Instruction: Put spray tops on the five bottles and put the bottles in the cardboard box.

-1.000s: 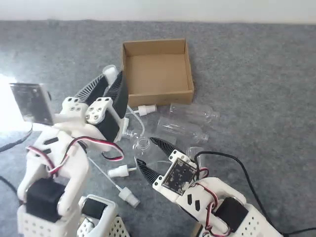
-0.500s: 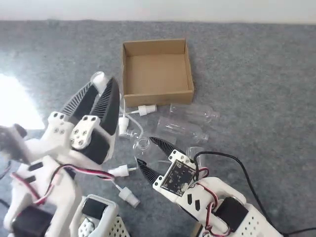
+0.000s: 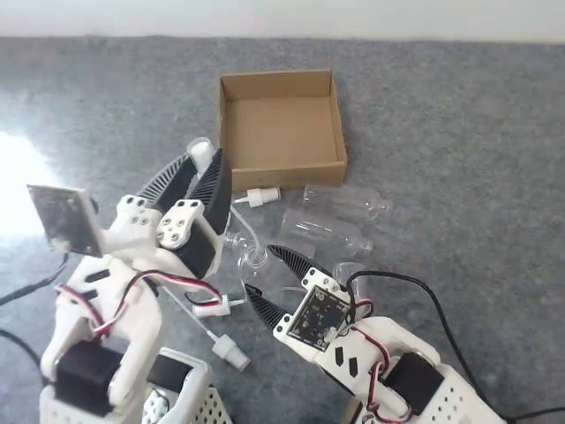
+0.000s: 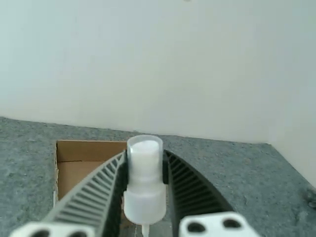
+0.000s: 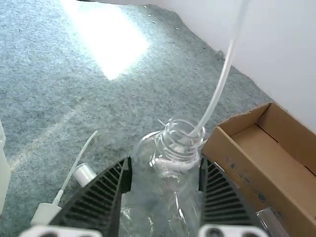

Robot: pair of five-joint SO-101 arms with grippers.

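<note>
Pinched between the fingers of the left gripper (image 4: 144, 157): a white plastic spray top (image 4: 144, 185), thin tube meeting the open neck of a clear plastic bottle (image 5: 158, 202). Clamped on that bottle, fingers of the right gripper (image 5: 165, 167). Beyond both fingertips, an open brown cardboard box (image 5: 256, 148).

- Bright, even daylight on the grey felt table cover (image 3: 459, 132); soft shadows.
- Beside the left gripper (image 3: 205, 157), a sun patch (image 3: 18, 177) glares white (detail lost).
- Ahead of the right gripper (image 5: 164, 165) sunlight whitens the felt; the clear plastic bottle (image 5: 158, 197) it grips glints.
- White plastic spray top (image 4: 144, 182) in the left gripper: flatly lit.
</note>
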